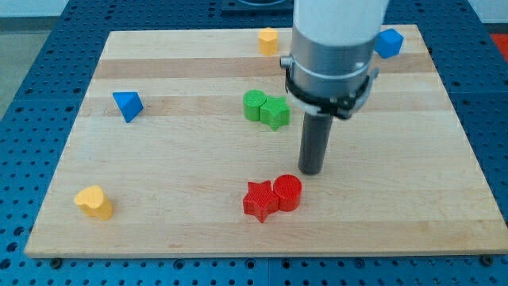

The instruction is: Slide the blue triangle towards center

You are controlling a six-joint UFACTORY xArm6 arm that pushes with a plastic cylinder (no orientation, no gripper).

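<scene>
The blue triangle (127,105) lies on the wooden board (159,206) at the view's left, about a third of the way down. My tip (311,171) rests on the board right of centre, just above and right of the red cylinder (287,192), far to the right of the blue triangle. The arm's grey body hangs over the upper right part of the board.
A red star (259,200) touches the red cylinder. A green cylinder (254,105) and green star (275,113) sit together above centre. A yellow block (268,40) is at the top, a blue block (388,42) at top right, a yellow heart (94,202) at bottom left.
</scene>
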